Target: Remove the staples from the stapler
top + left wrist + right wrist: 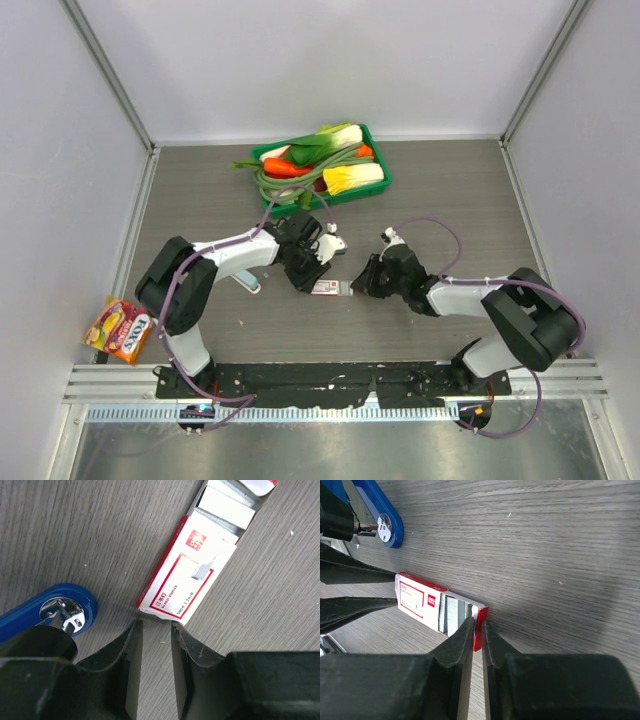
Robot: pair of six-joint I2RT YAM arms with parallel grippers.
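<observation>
The dark blue stapler [47, 611] lies left of my left gripper [154, 626], its rounded end with a shiny metal plate showing; the right wrist view has it at the top left [382, 517]. The staples are in view. A red-and-white box [187, 577] lies just ahead of the left fingertips, its tray slid out and holding grey strips. The left gripper [305, 272] is open by a narrow gap with nothing between its fingers. My right gripper [477, 625] is shut on the red end flap of the box's tray [481, 622], seen from above at the box [326, 288].
A green tray [381, 166] of toy vegetables stands at the back centre. A pale teal-and-white oblong thing [246, 283] lies under the left arm. A colourful snack packet [118, 330] sits off the table at the left. Grey walls close in three sides.
</observation>
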